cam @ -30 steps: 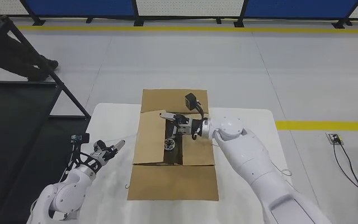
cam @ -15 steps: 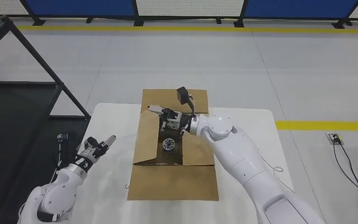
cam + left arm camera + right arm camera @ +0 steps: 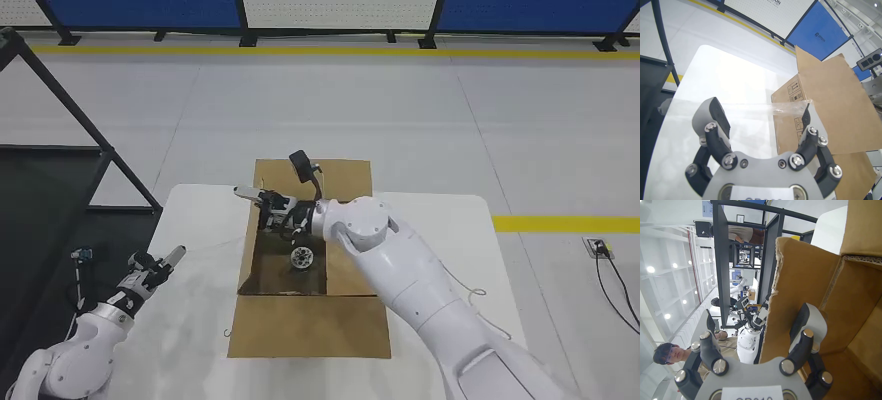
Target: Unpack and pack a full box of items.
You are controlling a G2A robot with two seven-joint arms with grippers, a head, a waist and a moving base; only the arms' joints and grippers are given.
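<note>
Your corrugated brown box [image 3: 310,325] sits centred on the white table [image 3: 200,215], flaps splayed, a round metal part [image 3: 301,258] inside. Your right gripper [image 3: 757,313] straddles its ragged left flap [image 3: 791,279], fingers spread. The left gripper [image 3: 761,108] gapes nearby, with crinkled clear tape [image 3: 787,108] on the box's side beyond one finger.

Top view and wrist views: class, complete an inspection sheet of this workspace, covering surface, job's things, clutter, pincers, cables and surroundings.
Surface: white table, carrying the box.
Job's things: cardboard box open, flaps spread; round item inside.
Clutter: clear tape strip on the box's side; small hook-shaped bit beside the front flap.
Pincers: left pincer open, over the table's left part; right pincer open, straddling the box's upright left flap.
Cables: floor cable, right of the table.
Surroundings: black frame, blue panels, yellow floor line.
</note>
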